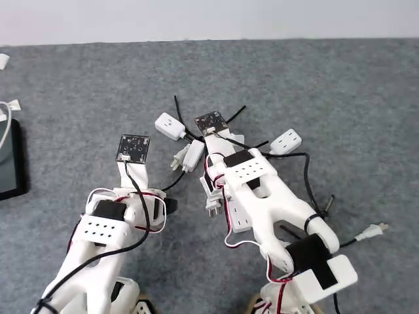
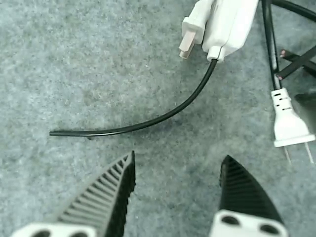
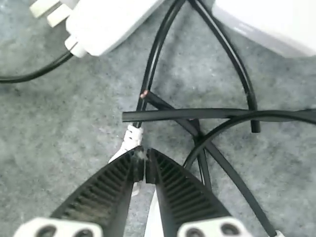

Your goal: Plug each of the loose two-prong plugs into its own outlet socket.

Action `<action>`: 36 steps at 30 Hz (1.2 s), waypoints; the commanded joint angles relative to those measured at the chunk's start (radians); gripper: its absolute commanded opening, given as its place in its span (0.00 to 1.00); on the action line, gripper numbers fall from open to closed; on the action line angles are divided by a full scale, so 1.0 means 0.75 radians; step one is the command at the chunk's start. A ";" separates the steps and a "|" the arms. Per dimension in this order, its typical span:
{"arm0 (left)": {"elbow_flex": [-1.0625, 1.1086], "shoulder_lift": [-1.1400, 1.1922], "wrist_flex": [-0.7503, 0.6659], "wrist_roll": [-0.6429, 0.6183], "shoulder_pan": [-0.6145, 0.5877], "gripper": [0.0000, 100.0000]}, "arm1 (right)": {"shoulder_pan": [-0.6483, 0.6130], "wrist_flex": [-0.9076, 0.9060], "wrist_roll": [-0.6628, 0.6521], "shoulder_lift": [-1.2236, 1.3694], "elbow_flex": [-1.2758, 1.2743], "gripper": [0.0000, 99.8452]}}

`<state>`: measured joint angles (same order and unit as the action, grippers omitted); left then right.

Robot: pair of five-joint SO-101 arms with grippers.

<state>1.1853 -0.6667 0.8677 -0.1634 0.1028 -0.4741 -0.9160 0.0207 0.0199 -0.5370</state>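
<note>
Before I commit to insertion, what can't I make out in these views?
- Right wrist view: shut right end effector overlaps the white plug; gripping it or just above it, cannot tell.
- Right wrist view: white block, cut off by the frame edge.
- High view: outlet slots, too small to read.

The white plug [image 3: 131,138] was partly hidden behind the closed fingers of the right pincer [image 3: 144,157], and its prongs could not be seen in that wrist view. A white socket block [image 3: 269,22] ran off the picture's edge there. From above, the right arm covered much of a white socket block [image 1: 239,219]. A dark flat device [image 1: 12,163] was cut by the edge.
</note>
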 commanded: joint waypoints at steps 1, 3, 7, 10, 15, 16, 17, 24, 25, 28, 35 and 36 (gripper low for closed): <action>-0.015 -0.010 0.006 0.014 0.008 0.19 | 0.005 0.007 -0.008 -0.095 0.092 0.01; -0.015 -0.010 0.006 0.014 0.008 0.19 | -0.036 0.005 -0.008 -0.126 0.088 0.01; -0.015 -0.010 0.006 0.014 0.008 0.19 | -0.105 0.017 -0.008 -0.134 0.049 0.01; -0.015 -0.010 0.006 0.014 0.008 0.19 | -0.097 0.021 -0.008 -0.081 0.045 0.01; -0.015 -0.010 0.006 0.014 0.006 0.19 | -0.069 0.060 -0.008 0.034 0.051 0.01; -0.015 -0.010 0.006 0.014 0.006 0.19 | -0.066 0.050 -0.008 0.034 0.055 0.01; -0.015 -0.010 0.006 0.014 0.006 0.19 | -0.064 0.048 -0.008 0.032 0.057 0.01; -0.015 -0.010 0.006 0.014 0.006 0.19 | -0.058 0.044 -0.016 0.042 0.057 0.01; -0.015 -0.010 0.006 0.014 0.006 0.19 | -0.058 0.042 -0.016 0.042 0.057 0.01; -0.015 -0.010 0.006 0.014 0.006 0.19 | -0.056 0.011 -0.018 0.042 0.059 0.01; -0.015 -0.010 0.006 0.014 0.006 0.19 | -0.021 -0.011 -0.076 0.044 0.057 0.01; -0.015 -0.010 0.006 0.014 0.006 0.19 | -0.021 -0.011 -0.078 0.046 0.057 0.01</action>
<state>1.1853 -0.6667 0.8677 -0.1634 0.1028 -0.5033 -0.9160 -0.0146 0.0583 -0.5278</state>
